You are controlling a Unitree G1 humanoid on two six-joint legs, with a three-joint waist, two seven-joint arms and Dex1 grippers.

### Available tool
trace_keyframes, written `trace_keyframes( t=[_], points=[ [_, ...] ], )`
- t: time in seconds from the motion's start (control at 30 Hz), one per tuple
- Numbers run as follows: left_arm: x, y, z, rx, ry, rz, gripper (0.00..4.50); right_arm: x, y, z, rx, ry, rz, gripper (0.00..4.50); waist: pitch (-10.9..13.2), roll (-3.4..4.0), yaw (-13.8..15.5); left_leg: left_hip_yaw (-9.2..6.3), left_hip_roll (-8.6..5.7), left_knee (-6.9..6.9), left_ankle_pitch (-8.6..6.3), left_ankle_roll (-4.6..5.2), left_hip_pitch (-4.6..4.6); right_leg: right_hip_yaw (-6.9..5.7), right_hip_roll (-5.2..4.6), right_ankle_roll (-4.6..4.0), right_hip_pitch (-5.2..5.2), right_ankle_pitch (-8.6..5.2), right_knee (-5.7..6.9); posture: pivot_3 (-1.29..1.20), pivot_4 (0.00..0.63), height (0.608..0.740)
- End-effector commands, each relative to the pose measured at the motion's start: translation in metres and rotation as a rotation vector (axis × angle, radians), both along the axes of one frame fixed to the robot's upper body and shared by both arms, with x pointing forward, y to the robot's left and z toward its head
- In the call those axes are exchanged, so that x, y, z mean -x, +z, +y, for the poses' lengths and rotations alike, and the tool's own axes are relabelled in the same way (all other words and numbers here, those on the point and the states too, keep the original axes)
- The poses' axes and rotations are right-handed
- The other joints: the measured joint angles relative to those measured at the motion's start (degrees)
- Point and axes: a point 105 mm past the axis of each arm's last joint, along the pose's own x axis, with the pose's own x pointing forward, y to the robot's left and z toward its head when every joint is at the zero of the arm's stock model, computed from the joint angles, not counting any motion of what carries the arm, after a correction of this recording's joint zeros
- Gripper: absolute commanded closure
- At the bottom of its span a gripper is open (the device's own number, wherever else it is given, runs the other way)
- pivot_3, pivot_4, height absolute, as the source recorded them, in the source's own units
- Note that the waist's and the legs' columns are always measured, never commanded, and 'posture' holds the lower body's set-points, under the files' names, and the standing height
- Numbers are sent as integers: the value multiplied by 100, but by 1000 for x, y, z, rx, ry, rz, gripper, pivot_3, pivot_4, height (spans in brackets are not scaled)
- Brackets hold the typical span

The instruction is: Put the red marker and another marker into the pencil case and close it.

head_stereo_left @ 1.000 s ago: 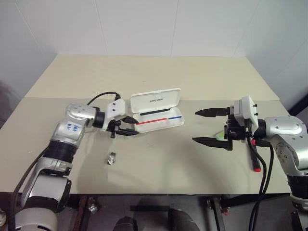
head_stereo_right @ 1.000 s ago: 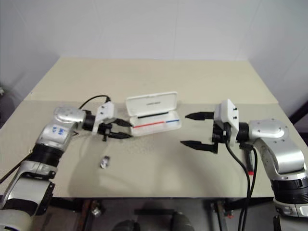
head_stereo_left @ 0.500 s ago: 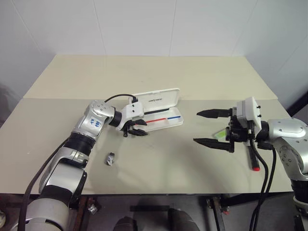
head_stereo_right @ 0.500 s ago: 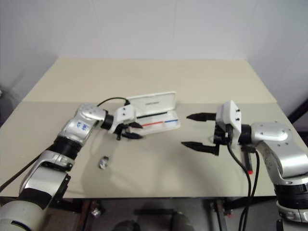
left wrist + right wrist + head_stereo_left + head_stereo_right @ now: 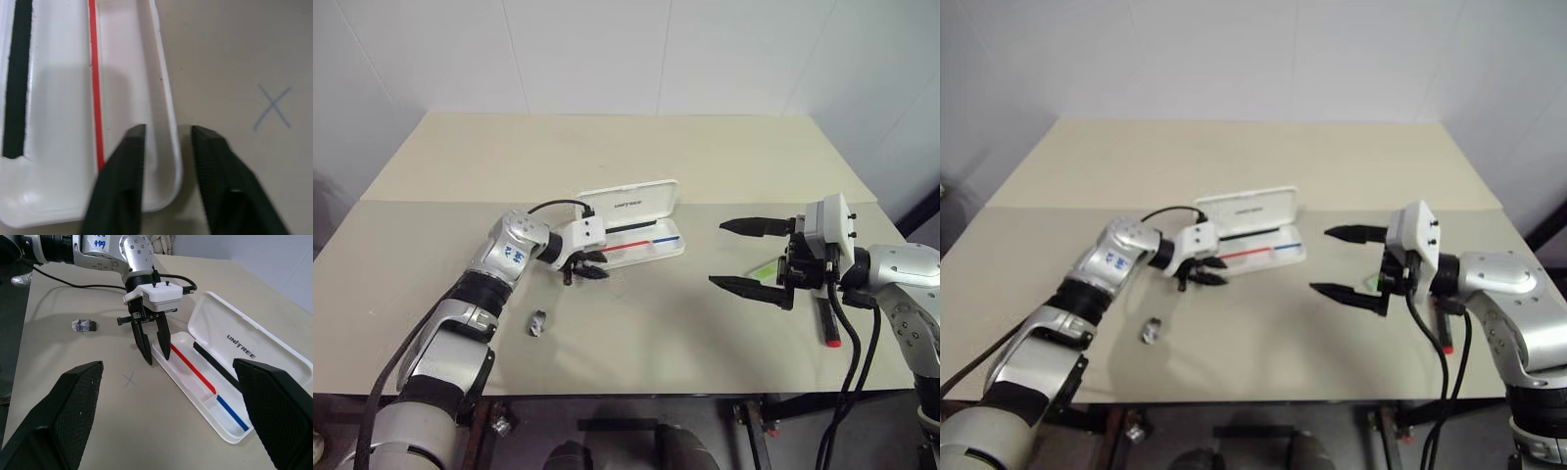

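Observation:
The white pencil case (image 5: 628,202) lies open at mid-table, its lid tipped back and a red and blue stripe in the tray. My left gripper (image 5: 598,266) is at the tray's left end. Its fingers (image 5: 128,161) stand a little apart astride the front rim (image 5: 170,122), one inside the tray and one outside, so it is open. My right gripper (image 5: 718,254) hovers wide open to the right of the case, holding nothing. The light green marker (image 5: 764,269) lies on the table behind its fingers. The red marker (image 5: 832,336) lies under the right wrist, partly hidden by cables.
A small silvery clip (image 5: 538,322) lies on the table in front of my left forearm. A faint blue X (image 5: 274,106) is drawn on the table beside the case's front rim. The beige table (image 5: 607,147) stretches bare behind the case to the white wall.
My left gripper has dropped and slid right onto the case's left end, and its fingers have narrowed around the front rim. The right gripper has kept still and wide open.

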Motion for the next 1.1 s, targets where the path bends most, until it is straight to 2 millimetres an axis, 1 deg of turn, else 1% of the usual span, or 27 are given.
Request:
trace_keyframes(
  t=[0.03, 0.07, 0.2, 0.3, 0.43, 0.53, 0.63, 0.77, 0.93, 1.1],
  points=[
    [-1, -16, 11, -47, 37, 38, 4275, 7, 17, -3, 1, -8, -71, 0, 0, 0, 7, 1, 0, 0, 0, 0, 3, 1, 0, -1, 1, 0, 0, 0, 150, 740],
    [-1, -16, 10, -46, 33, 38, 4482, 7, 17, -3, 2, -9, -72, 0, -1, -1, 10, 0, 0, 0, 1, -1, 4, 1, 0, -1, 1, -1, 1, 0, 150, 740],
    [-1, -16, 7, -38, 22, 32, 4482, 7, 18, -4, 3, -14, -74, 0, -1, -2, -10, -1, -2, 1, 5, 0, 31, 2, 0, -5, 27, 5, 5, 0, 150, 740],
    [-1, -14, 3, -29, 8, 20, 4482, 7, 18, -6, 3, -17, -71, 0, -1, -3, -11, -2, -1, -4, 5, 0, 77, 1, 1, -7, 78, 4, -4, 0, 150, 740],
    [1, 6, -4, -7, -53, -45, 4482, 2, 13, -12, 8, -36, -48, 0, 0, -3, -2, -3, -1, -4, 4, 0, 74, 2, 0, -6, 78, 4, -6, 0, 150, 740],
    [7, 15, -8, 3, -94, -68, 4482, 1, 11, -16, 16, -46, -37, 0, 0, -3, 1, -2, -1, -10, 2, 1, 66, 2, 0, -6, 72, 4, -13, 0, 150, 740],
    [21, 22, -14, 9, -159, -77, 4482, -1, 7, -24, 26, -67, -20, 0, 1, -3, 8, -4, 2, -13, 0, 3, 52, -1, -1, -5, 65, 3, -15, 0, 150, 740],
    [41, 24, -17, 0, -203, -69, 4482, 1, 3, -32, 35, -88, -1, 0, 0, -2, 11, -4, 3, -10, -2, 6, 17, -3, -3, -2, 38, 5, -17, 0, 150, 740],
    [63, 18, -28, 0, -248, -32, 4482, 7, 0, -39, 47, -105, 15, 0, 1, -3, 20, -4, 2, -4, -2, 5, -4, -2, -3, 0, 12, 5, -9, 0, 150, 740],
    [76, 8, -35, 1, -268, 11, 4482, 21, -6, -45, 56, -100, 57, 0, 1, -3, 18, -3, 0, -2, -1, 4, 2, 2, -3, 0, 16, 5, -15, 0, 150, 740]
  ],
)
